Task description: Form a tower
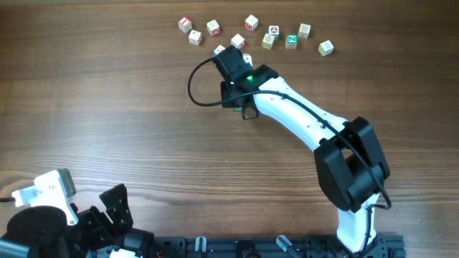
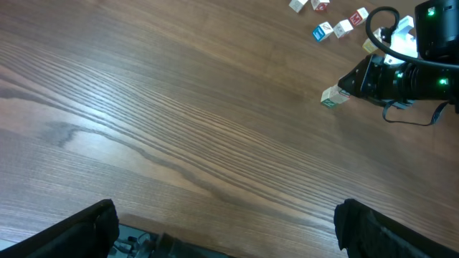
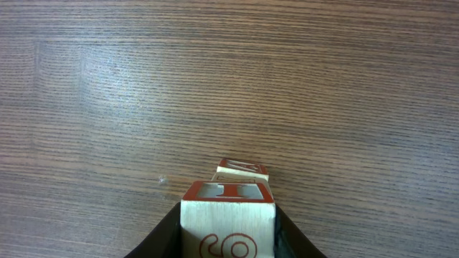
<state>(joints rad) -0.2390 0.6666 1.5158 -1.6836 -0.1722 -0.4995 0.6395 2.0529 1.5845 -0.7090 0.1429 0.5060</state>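
Red-printed cube (image 3: 228, 229) fills the bottom of the right wrist view. Your right hand (image 3: 228, 209) is clamped shut on it, one finger on each side.

The tower (image 2: 330, 102) sits right at that hand's tip, green print on its lower part. It's about mid-width of the worktop (image 1: 107, 107), in the far half, just nearer than the loose cubes (image 1: 251, 23) strung along the far edge.

In the wrist view, a red-rimmed cube face peeks out just beyond the held cube, shifted slightly right. I read that as the tower top, so the cube looks over the stack but not square to it. Can't tell if they're touching.

My call: nudge toward that offset and line up the faces before you let go.

Left hand (image 2: 226, 208) is wide open and empty at the near left corner, well apart. The right arm is the one for this.
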